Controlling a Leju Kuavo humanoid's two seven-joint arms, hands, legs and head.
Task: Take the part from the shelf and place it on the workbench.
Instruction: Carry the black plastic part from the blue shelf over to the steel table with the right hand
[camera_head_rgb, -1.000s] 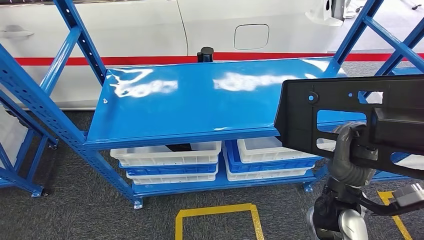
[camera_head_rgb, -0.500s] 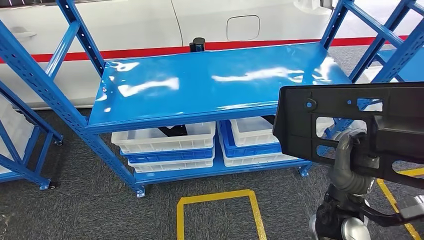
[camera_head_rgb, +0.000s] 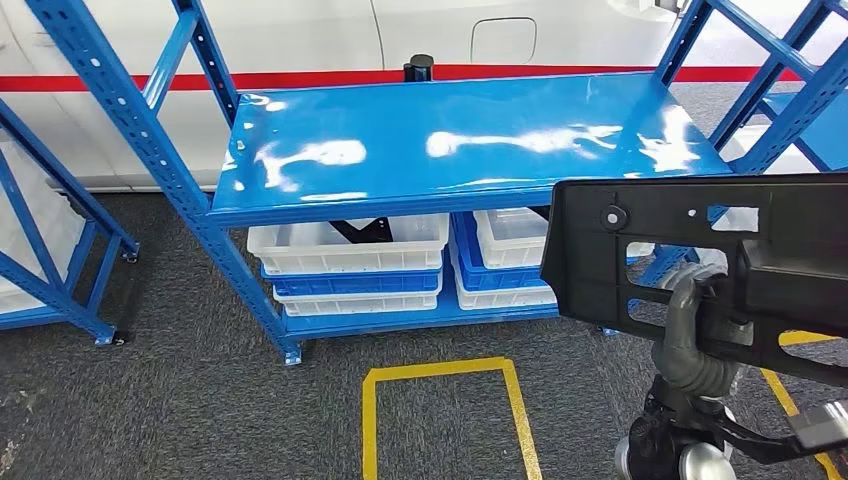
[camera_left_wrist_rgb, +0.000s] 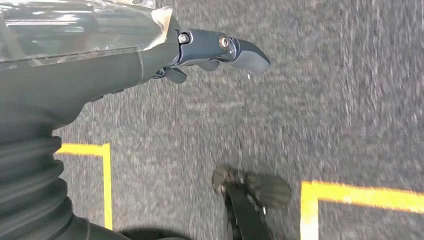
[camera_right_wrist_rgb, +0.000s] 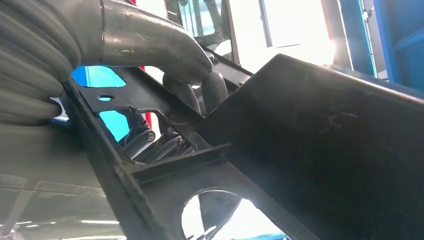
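A large black plastic part with cut-outs and holes hangs at the right of the head view, in front of the blue rack. My right hand grips it from below, thumb over a rib. In the right wrist view my right hand has its fingers curled through an opening of the part. My left hand hangs over the grey carpet with its fingers apart, holding nothing. The rack's glossy blue top shelf is bare.
White and blue bins are stacked on the rack's lower shelf. A yellow floor marking lies in front of the rack. More blue frames stand at the left and the right. A white car body with a red stripe stands behind.
The whole picture has shifted, so the camera has moved; the rack now sits further right in the frame. The part stays in my right hand at the same spot in the view.
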